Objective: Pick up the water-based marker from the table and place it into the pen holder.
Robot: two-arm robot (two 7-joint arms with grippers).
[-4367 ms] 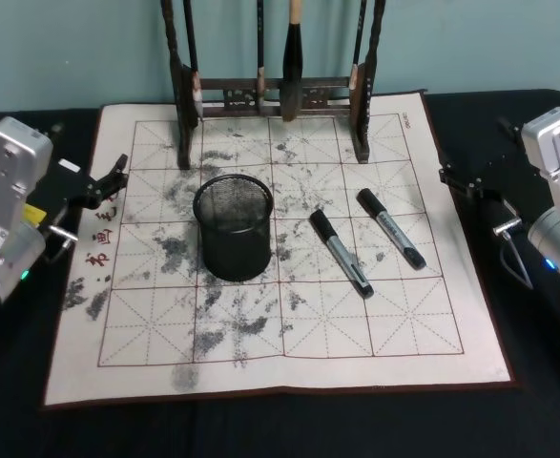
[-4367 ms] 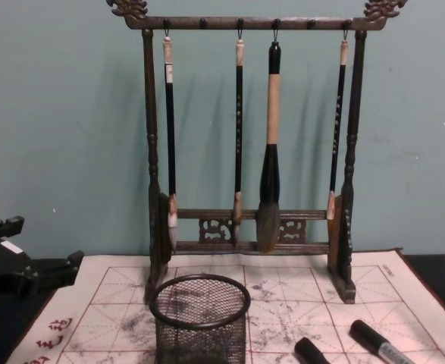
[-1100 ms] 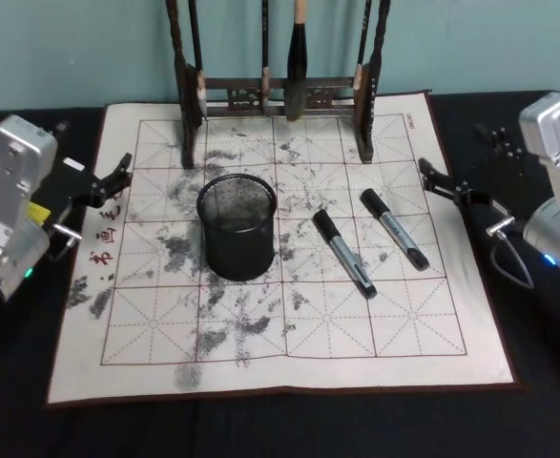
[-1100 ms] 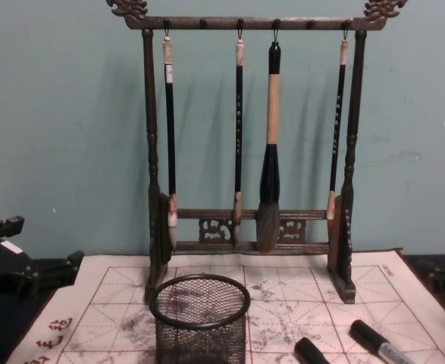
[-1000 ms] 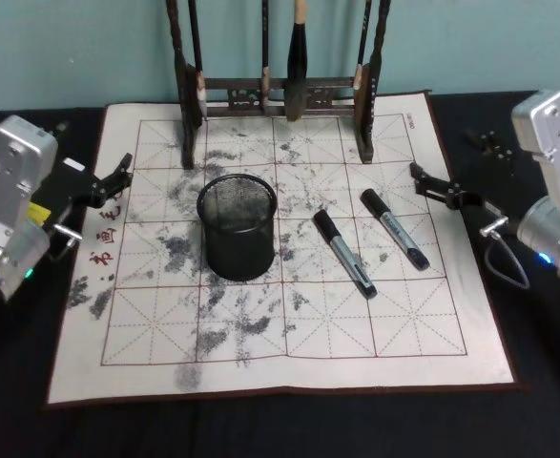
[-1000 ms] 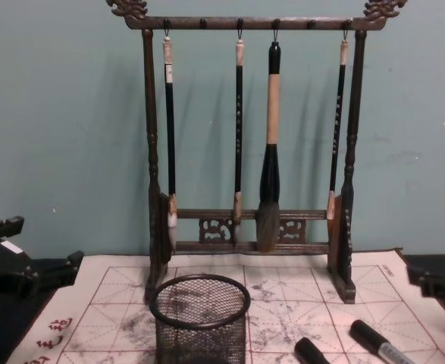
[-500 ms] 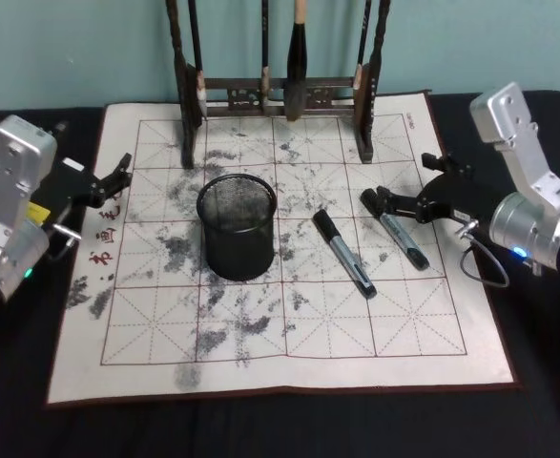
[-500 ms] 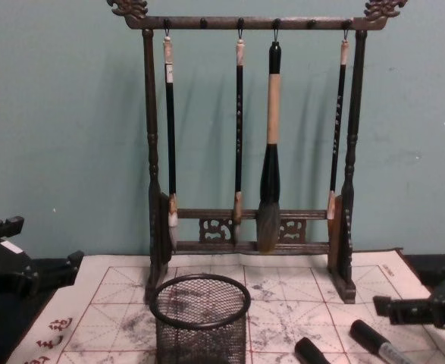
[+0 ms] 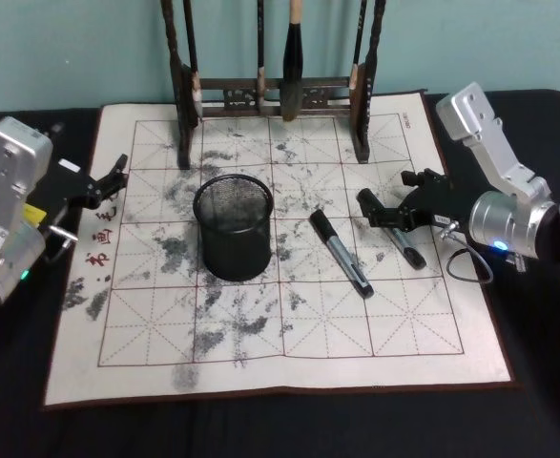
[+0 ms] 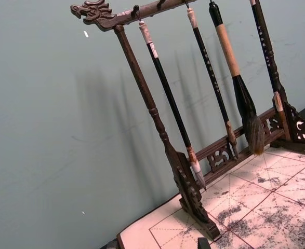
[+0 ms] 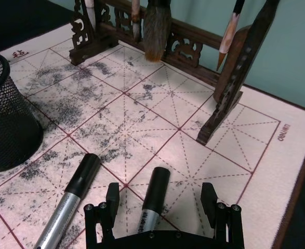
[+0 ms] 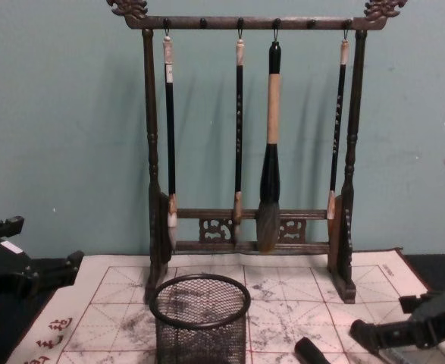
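Two black-capped grey markers lie on the mat of the table (image 9: pixel 260 429), right of the pen holder (image 9: pixel 234 227). The right-hand marker (image 9: pixel 408 246) lies between the spread fingers of my open right gripper (image 9: pixel 386 202), which hovers just over its capped end. In the right wrist view this marker (image 11: pixel 153 199) runs through the right gripper (image 11: pixel 160 198), apart from both fingers (image 11: pixel 112 199). The other marker (image 9: pixel 341 254) lies free beside it. The black mesh pen holder (image 12: pixel 201 318) stands upright. My left gripper (image 9: pixel 108 181) rests open at the mat's left edge.
The tall wooden brush rack (image 9: pixel 280 95) with hanging brushes stands at the mat's back edge, behind the pen holder. The cream, ink-stained mat (image 9: pixel 289 334) has bare room in front. The right gripper (image 12: pixel 377 334) shows low on the right in the chest view.
My right gripper has swung left from the mat's right edge and come down over the right-hand marker, staying open. The left arm, markers and pen holder have not moved.
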